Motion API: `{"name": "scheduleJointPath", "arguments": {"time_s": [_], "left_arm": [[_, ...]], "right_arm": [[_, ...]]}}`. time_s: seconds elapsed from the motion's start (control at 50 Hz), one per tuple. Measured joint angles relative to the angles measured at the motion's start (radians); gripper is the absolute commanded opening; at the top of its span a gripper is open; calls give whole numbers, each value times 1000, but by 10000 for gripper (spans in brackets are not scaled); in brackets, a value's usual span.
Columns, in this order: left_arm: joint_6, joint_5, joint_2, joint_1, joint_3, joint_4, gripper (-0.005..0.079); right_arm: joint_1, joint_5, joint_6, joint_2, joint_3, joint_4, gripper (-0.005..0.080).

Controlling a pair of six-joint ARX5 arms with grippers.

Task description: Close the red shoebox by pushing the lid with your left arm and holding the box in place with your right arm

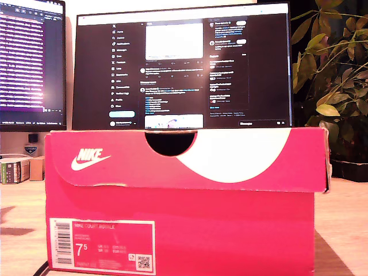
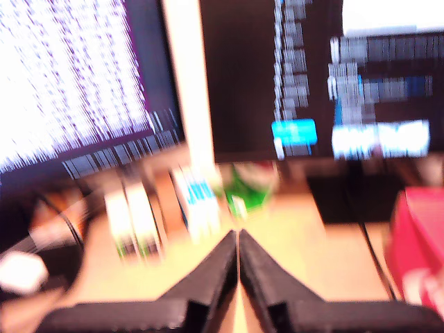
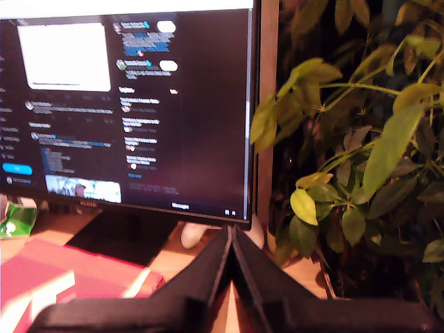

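warm dim light; monitors (image 1: 181, 66) glare brightly (first wrist view heavily smeared, perhaps by motion); exterior sharp.

The shoebox (image 1: 181, 201) hides both arms and the monitor's (image 1: 184, 66) foot in the exterior view. The first wrist view is blurred; small boxes (image 2: 149, 211) there stay unreadable.

The red shoebox (image 1: 184, 230) carries a white NIKE wordmark with swoosh (image 1: 90, 158) on its lid front, toward the exterior view's left. Its white size label (image 1: 102, 245) reads "NIKE COURT ROYALE" and "7.5". Most text on the monitor (image 1: 181, 66) is illegible.
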Motion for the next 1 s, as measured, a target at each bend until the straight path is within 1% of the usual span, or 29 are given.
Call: {"name": "scheduleJointPath", "arguments": {"time_s": [0.04,0.2,0.32,0.34,0.4,0.5,0.66,0.68,0.74,0.76,0.82,0.9,1.0], "left_arm": [[0,-8,-13,-8,-13,20,-18],[-39,-19,-34,-16,-64,22,-18],[-51,-20,-36,-18,-107,60,-18],[-90,-21,-39,-19,-113,72,-18],[-99,-26,-48,-25,-131,108,-18],[-100,-45,-83,-42,-165,134,-18],[-100,-63,-161,-56,-269,185,-18],[-125,-64,-167,-57,-279,187,-18],[-127,-75,-181,-60,-307,204,-18],[-146,-77,-184,-63,-317,214,-18],[-150,-83,-193,-68,-334,232,-18],[-152,-115,-209,-82,-351,248,-18],[-152,-147,-226,-102,-389,306,-18]], "right_arm": [[3,8,-16,-23,-27,6,-12],[3,46,-18,-117,-90,7,-12],[3,55,-18,-200,-142,63,-12],[3,55,-18,-211,-146,65,-12],[3,61,-17,-238,-154,68,-12],[3,81,-16,-265,-154,71,-12],[3,141,-6,-306,-173,85,-12],[3,149,12,-313,-181,91,-12],[3,161,48,-335,-222,118,-12],[3,164,53,-340,-235,125,-12],[3,167,62,-356,-286,154,-12],[3,167,62,-385,-351,177,-12],[3,169,60,-433,-400,200,-12]]}}
